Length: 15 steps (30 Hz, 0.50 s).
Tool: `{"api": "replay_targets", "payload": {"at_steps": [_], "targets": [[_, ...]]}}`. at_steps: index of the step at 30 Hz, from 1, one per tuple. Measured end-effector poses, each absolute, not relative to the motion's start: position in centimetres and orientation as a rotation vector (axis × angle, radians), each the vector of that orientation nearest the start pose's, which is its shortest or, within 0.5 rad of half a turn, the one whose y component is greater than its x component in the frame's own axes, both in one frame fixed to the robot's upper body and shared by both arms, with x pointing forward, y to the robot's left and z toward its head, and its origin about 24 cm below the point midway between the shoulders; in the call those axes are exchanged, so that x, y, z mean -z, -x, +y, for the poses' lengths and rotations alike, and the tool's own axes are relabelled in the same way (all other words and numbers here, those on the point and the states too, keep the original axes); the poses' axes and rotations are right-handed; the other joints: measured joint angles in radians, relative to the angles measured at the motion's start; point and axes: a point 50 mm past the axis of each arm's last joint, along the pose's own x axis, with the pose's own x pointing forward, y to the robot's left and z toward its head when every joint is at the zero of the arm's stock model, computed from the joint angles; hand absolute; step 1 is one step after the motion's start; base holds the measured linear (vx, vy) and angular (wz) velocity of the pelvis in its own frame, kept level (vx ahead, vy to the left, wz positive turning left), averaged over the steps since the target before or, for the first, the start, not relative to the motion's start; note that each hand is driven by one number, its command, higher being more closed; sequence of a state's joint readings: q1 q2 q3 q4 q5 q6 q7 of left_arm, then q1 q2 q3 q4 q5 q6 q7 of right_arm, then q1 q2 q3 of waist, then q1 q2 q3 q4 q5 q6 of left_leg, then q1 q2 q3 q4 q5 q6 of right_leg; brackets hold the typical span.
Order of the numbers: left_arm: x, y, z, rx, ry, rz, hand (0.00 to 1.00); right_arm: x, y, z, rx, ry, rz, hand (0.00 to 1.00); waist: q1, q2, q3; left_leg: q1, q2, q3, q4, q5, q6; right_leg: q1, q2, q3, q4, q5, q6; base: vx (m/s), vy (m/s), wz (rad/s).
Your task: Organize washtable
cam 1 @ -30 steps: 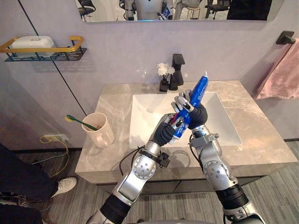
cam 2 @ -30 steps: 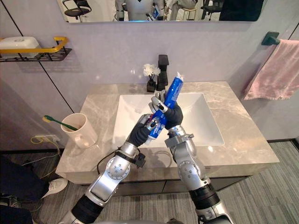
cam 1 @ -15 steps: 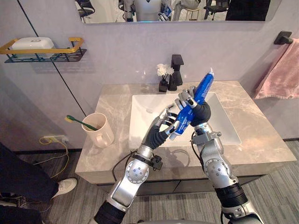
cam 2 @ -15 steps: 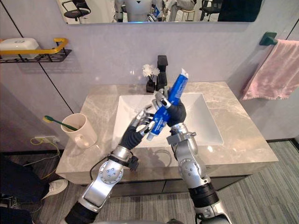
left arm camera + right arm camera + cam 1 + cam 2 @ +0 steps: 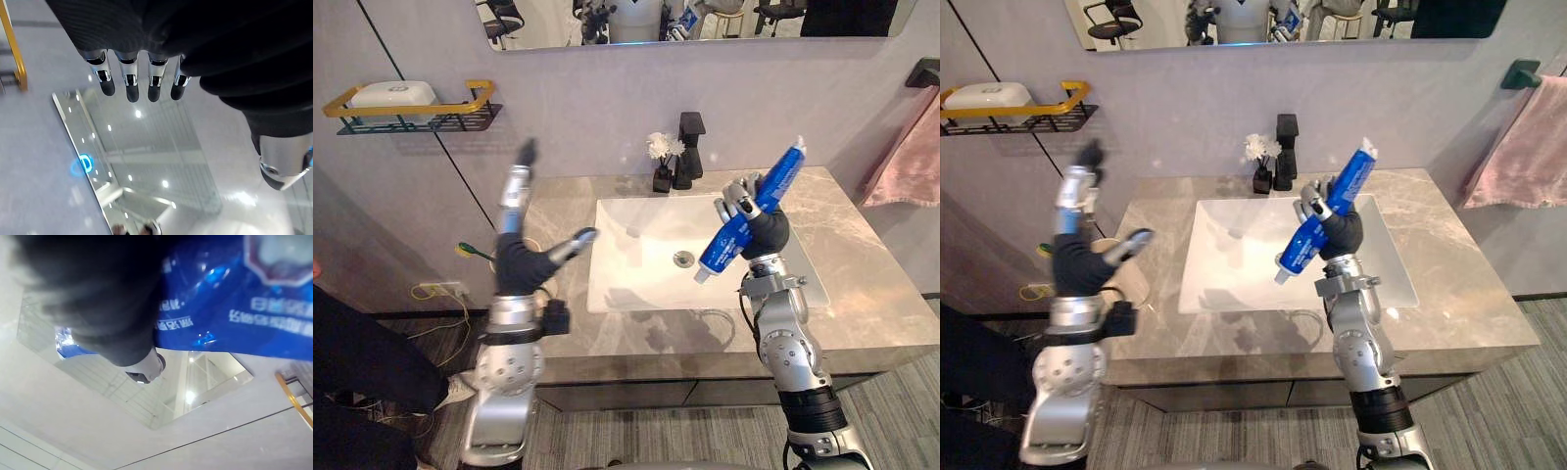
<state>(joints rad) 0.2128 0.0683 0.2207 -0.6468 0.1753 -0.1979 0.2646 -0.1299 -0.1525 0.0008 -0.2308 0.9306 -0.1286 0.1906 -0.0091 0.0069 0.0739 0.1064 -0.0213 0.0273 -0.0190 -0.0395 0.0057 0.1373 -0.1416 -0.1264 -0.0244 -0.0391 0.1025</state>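
Observation:
A blue toothpaste tube (image 5: 724, 245) slants over the white sink basin (image 5: 636, 264), cap end down and crimped end up. My right hand (image 5: 766, 231) is shut round its middle, and the tube (image 5: 234, 308) shows close up past that hand (image 5: 98, 298) in the right wrist view. My left hand (image 5: 522, 262) is raised above the counter's left end, open, fingers (image 5: 128, 83) straight up and thumb out, holding nothing. Behind it a beige cup (image 5: 1134, 282) is mostly hidden, with a green toothbrush (image 5: 468, 252) sticking out to the left.
A black faucet (image 5: 688, 147) and a small vase of white flowers (image 5: 659, 162) stand behind the basin. A wall shelf (image 5: 421, 116) at upper left holds a white soap box. A pink towel (image 5: 913, 166) hangs at right. A person's dark clothing (image 5: 352, 352) is at lower left.
My left hand has let go of the tube, opened, and swung up and left over the cup. My right hand has carried the tube right, now holding it alone.

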Motion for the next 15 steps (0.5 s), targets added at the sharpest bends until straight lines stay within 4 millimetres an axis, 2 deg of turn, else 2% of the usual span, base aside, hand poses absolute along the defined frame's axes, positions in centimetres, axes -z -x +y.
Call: {"api": "replay_targets", "payload": {"at_steps": [4,7,10,13,14,15], "targets": [[-14.9,-15.3,24.1,-0.678,-0.218,-0.579,0.0,-13.3,-25.6,-16.8,-0.275,-0.762,-0.486,1.0,0.021,0.0,0.0,0.001,-0.001,-0.003,-0.009,0.0,0.0,-0.001,-0.001,-0.005,-0.001,-0.002,-0.001,0.0,-0.005,0.02],[-12.1,-14.6,26.3,-0.791,-0.165,-0.446,0.0,-13.0,-25.5,-17.0,-0.249,-0.771,-0.485,1.0,0.026,0.0,0.0,0.002,-0.002,-0.014,-0.021,0.011,-0.004,0.0,-0.001,-0.015,-0.001,-0.003,-0.001,-0.01,-0.022,0.11],[-7.3,-14.0,27.7,-0.867,-0.054,-0.238,0.0,-13.0,-25.4,-16.9,-0.236,-0.783,-0.492,1.0,0.028,0.0,0.0,0.003,-0.002,-0.031,-0.041,0.022,-0.004,0.0,-0.001,-0.035,-0.001,-0.003,-0.002,-0.01,-0.034,0.15],[-3.8,-13.4,28.0,-0.887,0.009,-0.08,0.0,-13.0,-25.4,-17.0,-0.226,-0.79,-0.5,1.0,0.033,-0.002,0.0,0.004,-0.002,-0.035,-0.045,0.022,-0.004,0.001,-0.001,-0.038,-0.001,-0.003,-0.002,-0.01,-0.009,0.02],[-3.2,-13.2,28.0,-0.89,0.01,-0.052,0.0,-13.0,-25.4,-17.0,-0.226,-0.79,-0.5,1.0,0.033,-0.003,0.0,0.004,-0.002,-0.035,-0.045,0.022,-0.004,0.001,-0.001,-0.038,-0.001,-0.003,-0.002,0.0,0.0,0.0],[-1.6,-12.8,28.0,-0.889,0.017,0.023,0.0,-13.0,-25.4,-17.0,-0.224,-0.791,-0.5,1.0,0.038,-0.004,0.001,0.004,-0.002,-0.037,-0.046,0.022,-0.004,0.001,-0.001,-0.04,0.0,-0.004,-0.002,0.0,0.0,0.0]]}}
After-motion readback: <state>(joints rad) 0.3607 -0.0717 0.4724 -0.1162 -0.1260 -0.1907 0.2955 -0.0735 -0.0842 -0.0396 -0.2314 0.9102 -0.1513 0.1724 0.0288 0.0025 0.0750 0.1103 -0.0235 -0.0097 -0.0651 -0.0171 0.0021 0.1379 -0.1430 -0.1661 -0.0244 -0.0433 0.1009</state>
